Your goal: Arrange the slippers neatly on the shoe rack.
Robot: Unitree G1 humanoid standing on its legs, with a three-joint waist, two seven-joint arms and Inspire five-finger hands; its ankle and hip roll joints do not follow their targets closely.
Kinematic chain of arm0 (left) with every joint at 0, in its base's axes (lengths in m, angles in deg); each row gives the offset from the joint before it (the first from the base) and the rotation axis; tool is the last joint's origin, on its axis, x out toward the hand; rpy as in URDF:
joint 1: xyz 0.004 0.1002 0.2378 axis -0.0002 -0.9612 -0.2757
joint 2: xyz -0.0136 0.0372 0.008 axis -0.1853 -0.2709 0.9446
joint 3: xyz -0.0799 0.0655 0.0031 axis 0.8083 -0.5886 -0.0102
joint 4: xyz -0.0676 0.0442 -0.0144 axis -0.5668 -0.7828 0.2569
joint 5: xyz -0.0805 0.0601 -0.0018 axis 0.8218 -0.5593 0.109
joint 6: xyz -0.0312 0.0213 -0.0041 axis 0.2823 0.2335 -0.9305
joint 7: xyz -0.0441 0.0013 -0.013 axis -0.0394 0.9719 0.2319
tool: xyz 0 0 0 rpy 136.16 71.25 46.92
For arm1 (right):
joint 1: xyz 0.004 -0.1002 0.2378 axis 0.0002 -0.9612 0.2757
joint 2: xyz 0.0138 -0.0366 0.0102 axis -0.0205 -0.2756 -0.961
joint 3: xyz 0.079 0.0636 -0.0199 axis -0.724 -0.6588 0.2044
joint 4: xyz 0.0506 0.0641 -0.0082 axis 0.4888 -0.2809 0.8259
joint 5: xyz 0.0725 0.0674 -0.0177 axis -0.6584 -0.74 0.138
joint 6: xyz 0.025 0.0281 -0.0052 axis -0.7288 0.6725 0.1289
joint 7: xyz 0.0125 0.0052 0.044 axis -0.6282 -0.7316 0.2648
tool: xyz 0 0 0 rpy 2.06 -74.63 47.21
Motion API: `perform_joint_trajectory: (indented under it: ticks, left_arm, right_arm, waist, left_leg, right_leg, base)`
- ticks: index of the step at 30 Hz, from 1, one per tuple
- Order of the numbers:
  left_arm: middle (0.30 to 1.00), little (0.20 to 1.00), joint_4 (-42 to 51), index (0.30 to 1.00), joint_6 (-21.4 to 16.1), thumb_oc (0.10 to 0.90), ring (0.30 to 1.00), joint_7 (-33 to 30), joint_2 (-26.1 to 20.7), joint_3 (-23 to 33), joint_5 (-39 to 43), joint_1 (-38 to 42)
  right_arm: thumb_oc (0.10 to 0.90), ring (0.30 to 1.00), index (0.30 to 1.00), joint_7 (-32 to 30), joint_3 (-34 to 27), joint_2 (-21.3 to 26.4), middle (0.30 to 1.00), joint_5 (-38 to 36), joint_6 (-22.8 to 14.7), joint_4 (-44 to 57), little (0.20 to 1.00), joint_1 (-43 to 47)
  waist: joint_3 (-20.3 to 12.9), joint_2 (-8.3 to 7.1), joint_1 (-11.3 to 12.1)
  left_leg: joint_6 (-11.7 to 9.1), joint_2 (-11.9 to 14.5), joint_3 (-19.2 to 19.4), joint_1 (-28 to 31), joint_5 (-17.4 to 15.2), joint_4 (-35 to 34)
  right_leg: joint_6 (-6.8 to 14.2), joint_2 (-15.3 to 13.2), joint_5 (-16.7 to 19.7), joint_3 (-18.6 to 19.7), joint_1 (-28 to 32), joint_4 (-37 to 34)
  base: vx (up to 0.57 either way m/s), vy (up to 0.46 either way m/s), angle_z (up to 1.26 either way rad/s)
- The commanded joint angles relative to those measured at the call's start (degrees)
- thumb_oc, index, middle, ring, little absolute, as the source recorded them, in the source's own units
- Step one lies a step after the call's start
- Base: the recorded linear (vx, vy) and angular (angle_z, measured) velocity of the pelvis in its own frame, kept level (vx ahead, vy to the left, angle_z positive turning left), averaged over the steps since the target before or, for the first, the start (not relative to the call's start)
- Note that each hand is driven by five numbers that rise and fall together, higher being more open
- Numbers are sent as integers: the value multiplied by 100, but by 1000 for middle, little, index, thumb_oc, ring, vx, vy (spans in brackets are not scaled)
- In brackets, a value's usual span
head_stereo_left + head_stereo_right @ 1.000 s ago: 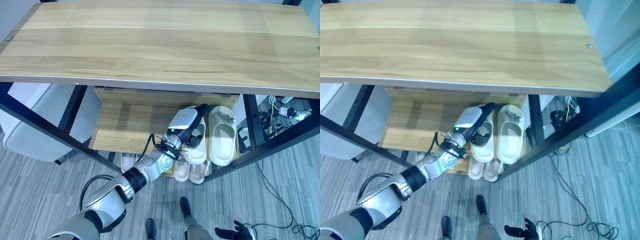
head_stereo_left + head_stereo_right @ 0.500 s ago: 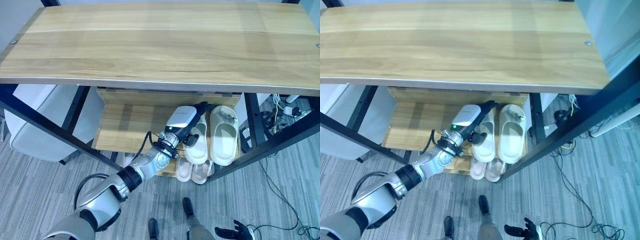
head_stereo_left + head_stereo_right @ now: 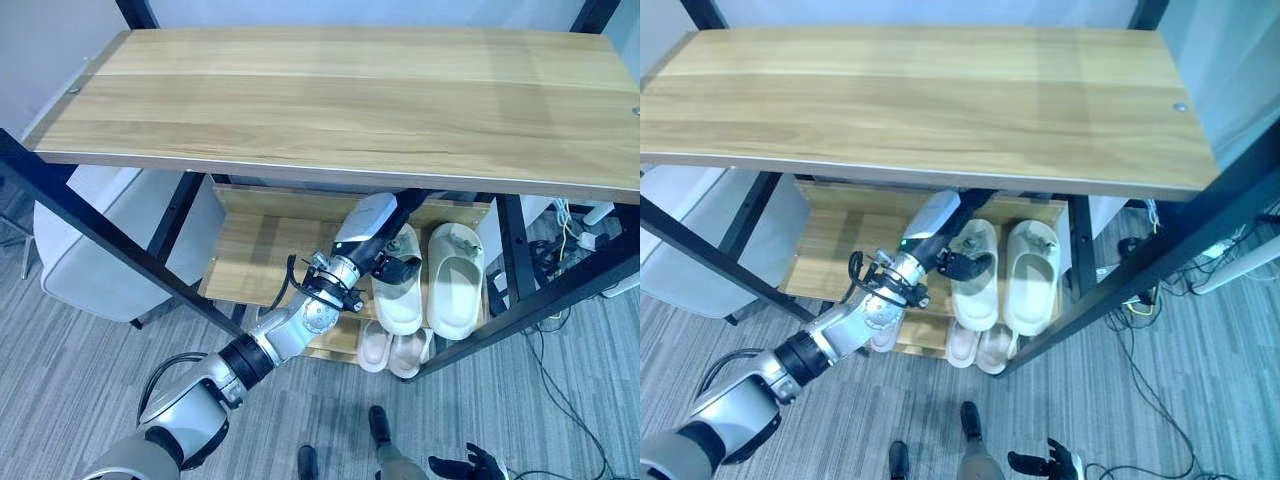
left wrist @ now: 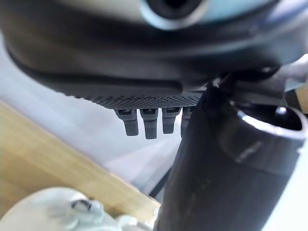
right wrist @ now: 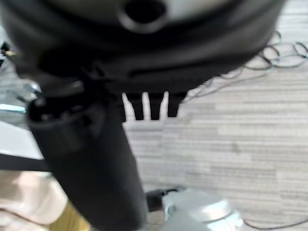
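Two slippers side by side on the rack shelf, another pair below.

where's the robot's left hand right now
In the eye views the left hand reaches under the wooden tabletop into the shoe rack, just over the left one of two pale slippers on its right side.

The left arm is silver-grey with black joint bands; the left hand has a pale grey back and dark fingers. The right hand is dark.
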Motion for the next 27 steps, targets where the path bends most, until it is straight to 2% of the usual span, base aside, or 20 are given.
perform_joint_trajectory:
  ticks: [1,11,18,27]
  left_arm:
    - [900,900,127,900,-544,800,900,-111,173,601,155,410]
    - [900,900,-135,900,-370,800,900,13,30,923,591,-384]
    - [900,900,-300,900,-308,800,900,33,34,948,608,-569]
    - [900,900,-311,900,-334,800,900,322,224,807,1113,-830]
  right_arm:
    - [800,900,900,-48,-197,91,900,-67,-37,-64,900,-396]
    - [800,900,900,-59,-189,-20,900,-84,11,-12,900,-442]
    - [800,900,900,-52,-184,-25,900,-113,14,30,900,-444]
    - [800,900,900,-81,-102,-68,900,-66,41,87,900,-440]
  waist:
    - [-366,-110,172]
    - [-362,-170,276]
    - [-358,-198,298]
    - [-342,-219,299]
  left_leg:
    - [-136,-1,-27,-271,-103,11]
    - [-129,-11,-53,-263,-82,11]
    - [-129,-3,-69,-265,-81,11]
    - [-128,14,-72,-238,-87,11]
  right_leg:
    - [258,97,-740,-263,486,103]
    - [237,96,-732,-317,518,95]
    - [231,98,-730,-341,518,91]
    - [215,117,-749,-359,544,88]
  base:
    - [-10,11,6]
    - [-2,1,1]
    - [1,0,2]
    - [0,0,0]
